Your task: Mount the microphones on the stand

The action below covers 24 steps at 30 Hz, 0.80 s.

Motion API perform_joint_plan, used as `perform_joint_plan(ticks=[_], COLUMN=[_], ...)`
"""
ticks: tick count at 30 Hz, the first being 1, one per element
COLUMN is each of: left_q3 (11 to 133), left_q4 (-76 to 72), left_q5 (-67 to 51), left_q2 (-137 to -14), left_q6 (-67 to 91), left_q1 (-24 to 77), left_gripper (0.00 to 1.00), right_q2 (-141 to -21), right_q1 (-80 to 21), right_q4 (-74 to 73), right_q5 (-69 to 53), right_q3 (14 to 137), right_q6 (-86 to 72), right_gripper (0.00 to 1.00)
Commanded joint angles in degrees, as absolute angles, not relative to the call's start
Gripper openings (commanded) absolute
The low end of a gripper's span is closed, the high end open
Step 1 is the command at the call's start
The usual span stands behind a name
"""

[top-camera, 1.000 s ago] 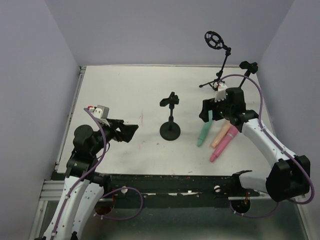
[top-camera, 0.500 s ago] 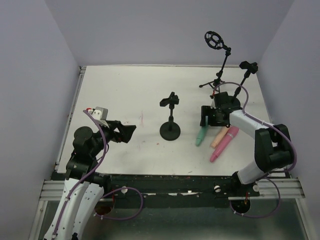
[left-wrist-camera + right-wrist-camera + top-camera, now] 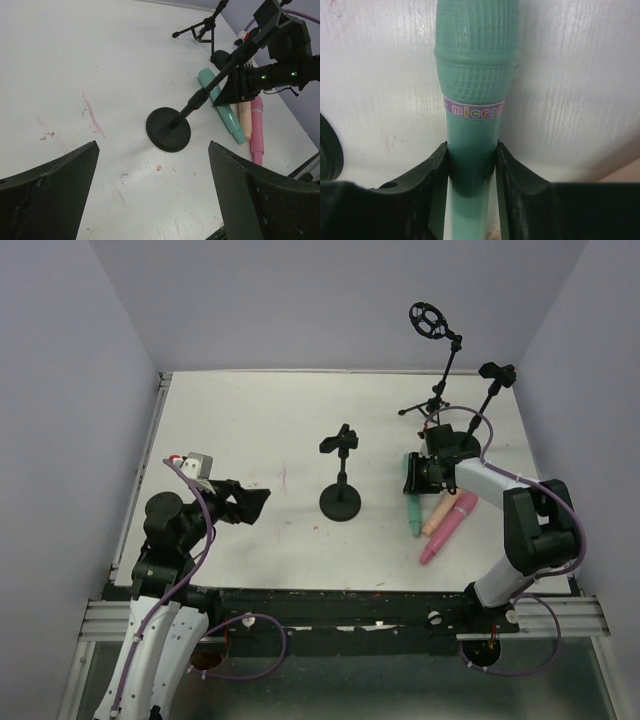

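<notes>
The mint green microphone (image 3: 472, 60) lies on the white table, and my right gripper (image 3: 471, 150) is shut on its handle just below the label band, both fingers touching it. From above, that gripper (image 3: 415, 475) covers the green microphone's (image 3: 414, 514) head end. The peach microphone (image 3: 437, 517) and the pink microphone (image 3: 450, 527) lie right beside it. The nearest stand (image 3: 341, 478), black with a round base and a clip on top, rises left of them. My left gripper (image 3: 255, 502) hangs open over the left of the table, facing the stand's base (image 3: 168, 129).
A black tripod stand with a ring mount (image 3: 432, 350) and another black stand with a clip (image 3: 494, 380) are at the back right. The enclosure's walls close in on three sides. My right arm (image 3: 520, 510) arches over the table's right edge.
My right gripper has come down and closed on the green microphone's handle. The microphone's tail end has swung slightly right, toward the peach one. The left arm has stayed put.
</notes>
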<state>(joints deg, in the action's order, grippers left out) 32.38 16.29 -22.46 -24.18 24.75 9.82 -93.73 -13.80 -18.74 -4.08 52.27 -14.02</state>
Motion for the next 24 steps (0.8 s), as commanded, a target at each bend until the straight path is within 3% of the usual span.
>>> perform_joint_plan(ticks=[1, 6, 11, 16, 20, 24], left_q3=[31.82, 33.13, 40.50, 46.84, 52.80, 62.90], left_q4=[13.54, 12.13, 9.59, -2.96, -9.84, -6.78], left_q5=[-28.82, -34.18, -41.82, -46.58, -44.66, -38.08], left_q2=[-24.26, -24.61, -26.89, -31.98, -38.74, -47.26], left_q6=[25.75, 25.75, 32.93, 46.20, 51.85, 48.00], left_q1=[8.27, 8.09, 8.26, 11.59, 18.35, 29.41], left_gripper=[0.99, 0.99, 0.99, 0.99, 0.99, 0.99], right_q2=[-90.45, -82.46, -72.53, -67.15, -68.02, -71.27], right_q1=[-13.97, -13.97, -13.97, -13.97, -13.97, -13.97], right_q4=[-17.31, -18.72, -20.56, -27.58, -36.53, -40.87], right_q5=[-7.73, -12.91, -17.66, -22.39, -41.01, -56.14], right_q3=[51.85, 53.70, 57.47, 70.37, 81.18, 89.45], right_q6=[-13.01, -9.85, -5.81, 1.91, 12.90, 12.66], right_gripper=[0.37, 0.26, 0.22, 0.19, 0.19, 0.18])
